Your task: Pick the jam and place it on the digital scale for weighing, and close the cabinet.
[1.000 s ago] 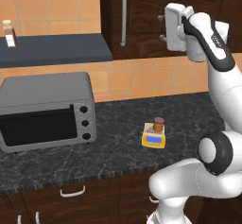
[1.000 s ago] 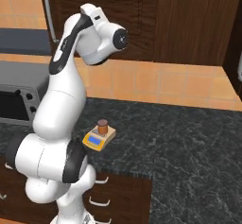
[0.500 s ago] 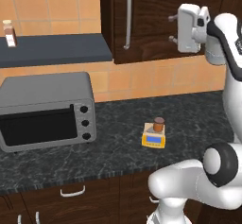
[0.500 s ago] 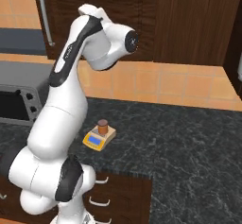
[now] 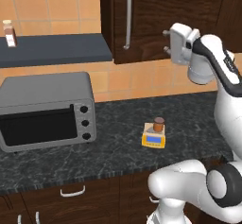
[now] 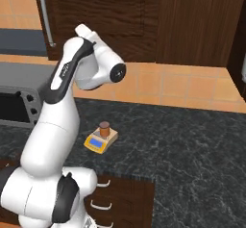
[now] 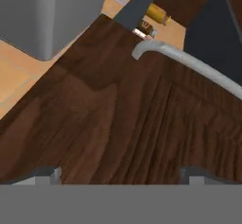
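The jam point(image 5: 159, 123) point(image 6: 104, 127), a small orange-brown jar with a dark lid, stands upright on the yellow digital scale point(image 5: 152, 141) point(image 6: 97, 144) on the dark counter. My gripper point(image 5: 166, 41) is up high, well above and right of the scale. It points at the lower part of the dark wooden cabinet point(image 5: 160, 15) door and is open, with nothing between its fingers. In the hand view the gripper point(image 7: 120, 176) faces the door's wood point(image 7: 118, 124) at close range, with the silver bar handle point(image 7: 189, 64) point(image 5: 126, 17) point(image 6: 46, 15) beyond. The door looks slightly ajar.
A grey toaster oven point(image 5: 45, 109) sits on the counter at the left. A dark shelf point(image 5: 56, 50) above it carries a small bottle point(image 5: 8, 33). Low drawers with curved handles point(image 5: 73, 191) point(image 6: 98, 205) run under the counter's front edge.
My hand swung right, then came back left and a little lower in front of the cabinet door. The jaws spread slightly wider. Jam and scale have not moved.
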